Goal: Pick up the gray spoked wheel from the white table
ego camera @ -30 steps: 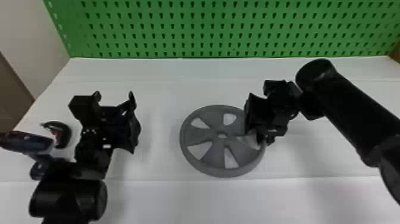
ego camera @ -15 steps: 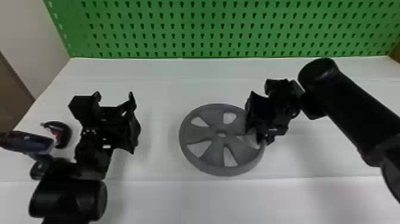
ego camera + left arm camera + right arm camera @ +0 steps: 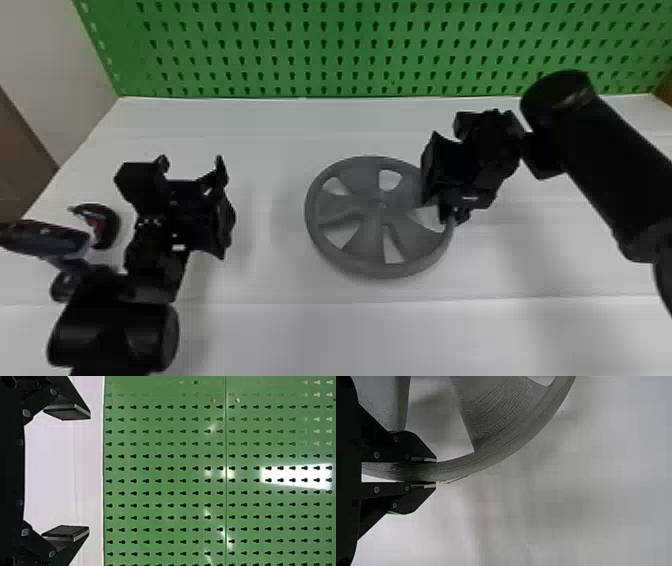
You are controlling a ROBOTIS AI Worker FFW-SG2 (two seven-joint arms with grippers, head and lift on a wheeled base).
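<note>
Two right-hand jaws clamp one wheel (image 3: 367,215), seemingly five-spoked.

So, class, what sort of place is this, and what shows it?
Probably a robotics lab or workshop: a green pegboard behind a white table, and a robot's right gripper closed on a gray spoked wheel.

The left arm (image 3: 115,330) comes in from the head view's bottom edge, its left claw (image 3: 192,172) aimed forward with the fingers (image 3: 67,412) spread wide apart. The right arm (image 3: 615,165) slants in from the right edge, bent at the wrist (image 3: 545,155), and the right claw (image 3: 444,202) points inward and down, its fingers (image 3: 409,449) drawn close together, nearly parallel.
</note>
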